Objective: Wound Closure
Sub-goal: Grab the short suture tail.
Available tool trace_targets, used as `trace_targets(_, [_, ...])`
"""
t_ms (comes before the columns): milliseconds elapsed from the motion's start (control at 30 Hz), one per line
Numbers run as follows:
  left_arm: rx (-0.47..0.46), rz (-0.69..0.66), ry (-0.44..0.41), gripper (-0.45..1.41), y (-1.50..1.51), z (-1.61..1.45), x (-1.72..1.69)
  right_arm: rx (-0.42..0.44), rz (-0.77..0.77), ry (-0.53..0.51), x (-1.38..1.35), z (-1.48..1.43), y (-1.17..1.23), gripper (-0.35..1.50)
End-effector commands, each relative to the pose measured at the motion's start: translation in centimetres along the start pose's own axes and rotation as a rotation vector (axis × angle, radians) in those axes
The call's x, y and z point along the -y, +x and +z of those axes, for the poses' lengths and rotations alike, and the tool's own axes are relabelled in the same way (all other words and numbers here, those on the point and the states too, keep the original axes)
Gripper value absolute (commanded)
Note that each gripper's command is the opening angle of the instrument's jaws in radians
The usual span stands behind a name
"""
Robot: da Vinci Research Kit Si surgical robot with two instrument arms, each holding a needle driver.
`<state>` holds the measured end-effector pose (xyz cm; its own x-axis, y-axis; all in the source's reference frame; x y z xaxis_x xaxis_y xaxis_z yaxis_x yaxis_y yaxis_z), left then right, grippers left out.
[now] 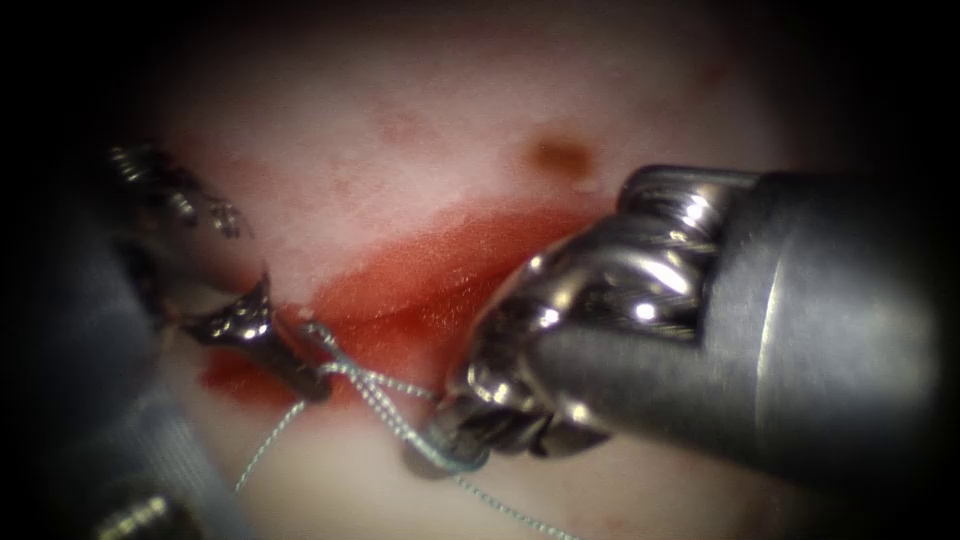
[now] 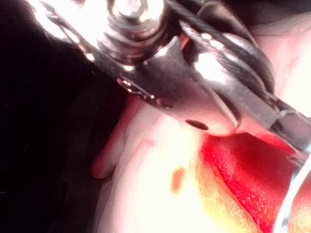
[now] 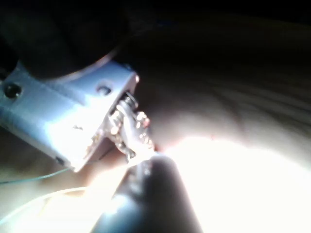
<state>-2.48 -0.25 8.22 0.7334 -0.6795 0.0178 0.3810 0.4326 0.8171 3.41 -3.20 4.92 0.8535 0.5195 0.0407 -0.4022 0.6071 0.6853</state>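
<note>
The cut (image 1: 420, 290) runs as a red, wet band across the pale tissue (image 1: 400, 130). My left tool (image 1: 305, 375) comes in from the left, at the cut's left end. Its jaws are shut on the thread (image 1: 385, 400) where the strands cross. Two strands run from there down and right to my right tool (image 1: 445, 450), whose jaws look shut on the thread, with a loop lying round their tip. In the left wrist view the thread (image 2: 291, 194) hangs beside the red cut (image 2: 243, 170). Neither tool holds the needle.
Loose thread trails down to the left (image 1: 265, 450) and down to the right (image 1: 520, 515) over the near tissue. A brown spot (image 1: 560, 155) marks the tissue beyond the cut. Red fluid (image 1: 240, 375) stains the surface under the left tool. The right tool's thick shaft (image 1: 800, 340) covers the cut's right part.
</note>
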Motion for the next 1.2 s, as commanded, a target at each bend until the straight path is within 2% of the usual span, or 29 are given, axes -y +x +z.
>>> trace_targets(33, [0.005, 0.003, -0.003, -0.45, -0.1, -0.08, -0.01, 0.006, -0.004, 0.007, 0.03, -0.01, 0.15, -0.2])
trace_targets(267, [0.003, 0.003, -0.002, -0.45, -0.1, -0.08, -0.01, 0.036, -0.009, 0.024, 0.03, 0.05, 0.13, -0.16])
trace_targets(333, [0.0, 0.004, -0.001, -0.45, -0.09, -0.08, -0.01, 0.035, -0.009, 0.022, 0.03, 0.06, 0.14, -0.1])
trace_targets(433, [-0.002, 0.004, -0.003, -0.45, -0.09, -0.08, -0.01, 0.035, -0.009, 0.023, 0.02, 0.05, 0.14, 0.1])
trace_targets(533, [-0.003, 0.005, -0.006, -0.45, -0.09, -0.08, -0.01, 0.037, -0.01, 0.026, 0.03, 0.02, 0.12, 0.22])
trace_targets(600, [-0.003, 0.005, -0.006, -0.45, -0.09, -0.08, -0.01, 0.038, -0.01, 0.028, 0.04, 0.01, 0.12, 0.41])
trace_targets(633, [-0.003, 0.005, -0.006, -0.45, -0.09, -0.08, -0.01, 0.038, -0.01, 0.03, 0.05, 0.0, 0.12, 0.34])
trace_targets(667, [-0.003, 0.005, -0.006, -0.45, -0.09, -0.08, -0.01, 0.039, -0.011, 0.03, 0.05, 0.0, 0.11, 0.36])
trace_targets(733, [-0.003, 0.005, -0.006, -0.45, -0.09, -0.08, -0.01, 0.04, -0.013, 0.031, 0.06, -0.01, 0.1, 0.16])
trace_targets(900, [-0.003, 0.005, -0.006, -0.45, -0.09, -0.08, -0.01, 0.04, -0.015, 0.03, 0.06, 0.0, 0.09, 0.14])
trace_targets(1033, [-0.006, 0.004, -0.012, -0.45, -0.09, -0.07, -0.01, 0.067, -0.018, 0.009, 0.04, 0.0, 0.06, 0.0])
trace_targets(1200, [-0.012, 0.01, -0.01, -0.45, -0.09, -0.04, 0.01, 0.085, -0.022, -0.003, 0.03, 0.03, 0.03, 0.04])
